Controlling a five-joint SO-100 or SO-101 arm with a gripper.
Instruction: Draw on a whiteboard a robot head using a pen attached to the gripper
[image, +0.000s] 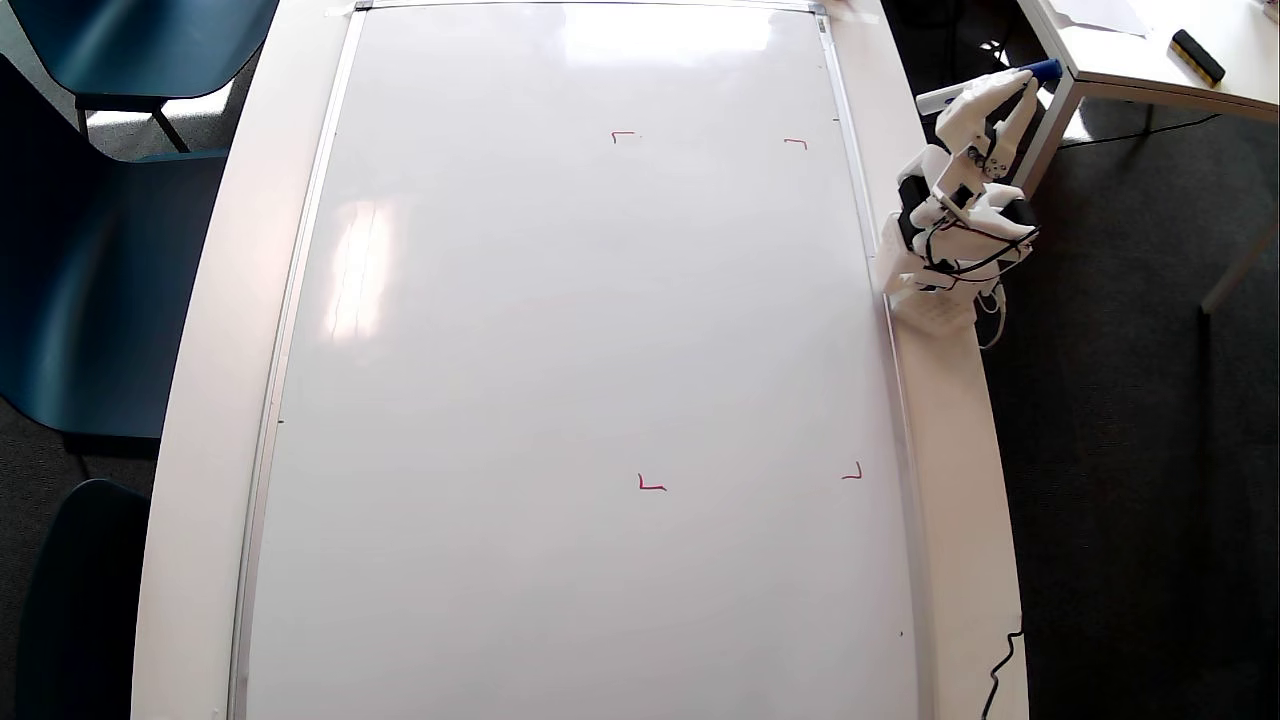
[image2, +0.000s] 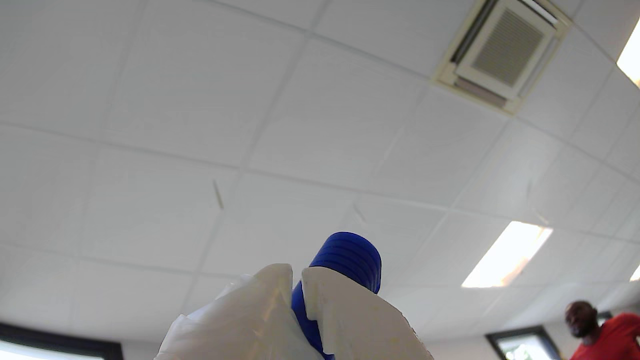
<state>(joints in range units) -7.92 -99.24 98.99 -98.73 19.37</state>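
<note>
The whiteboard (image: 560, 380) lies flat and fills most of the overhead view, its white surface bare apart from small red corner marks (image: 651, 484). No robot head is in view on it. The white arm sits folded off the board's right edge, and its gripper (image: 1025, 85) points away from the board, shut on the pen (image: 1045, 70). The pen's dark blue end sticks out past the fingertips. In the wrist view the camera faces the ceiling, and the two white fingers of the gripper (image2: 297, 280) clamp the ribbed blue end of the pen (image2: 347, 260).
The arm's base (image: 930, 300) stands on the table rim beside the board's silver frame. A second table at top right carries a black block (image: 1197, 56). Blue chairs (image: 130, 40) stand at left. A black cable (image: 1000, 670) hangs at lower right. A person in red (image2: 605, 335) stands nearby.
</note>
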